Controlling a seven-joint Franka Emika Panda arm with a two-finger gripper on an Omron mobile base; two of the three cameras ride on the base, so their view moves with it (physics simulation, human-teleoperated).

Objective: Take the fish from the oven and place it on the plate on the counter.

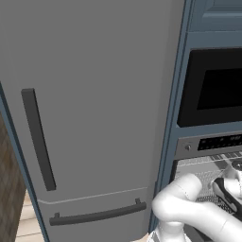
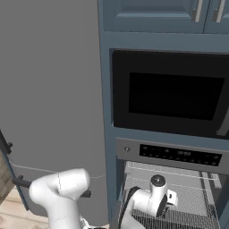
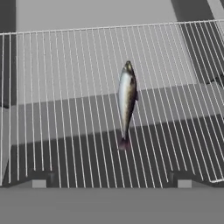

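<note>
The fish (image 3: 127, 98), slim and silvery-grey, lies on a wire rack (image 3: 65, 109) inside the oven (image 2: 172, 154), its head pointing away from the hand. My gripper (image 3: 111, 181) hovers above the rack's near edge, open, its two dark fingertips (image 3: 39, 179) set wide apart and nothing between them. The fish lies ahead of the gap, a little right of centre. In the base views my wrist (image 2: 154, 199) reaches into the oven cavity (image 1: 208, 168) under the control strip (image 1: 212, 142). The plate and the counter are out of view.
A black-windowed appliance (image 2: 174, 96) sits directly above the oven in the blue-grey cabinet column (image 1: 172, 108). A tall grey fridge (image 1: 85, 118) with dark handles (image 1: 38, 139) stands to the left. Rack wires and dark oven walls (image 3: 197, 39) surround the fish.
</note>
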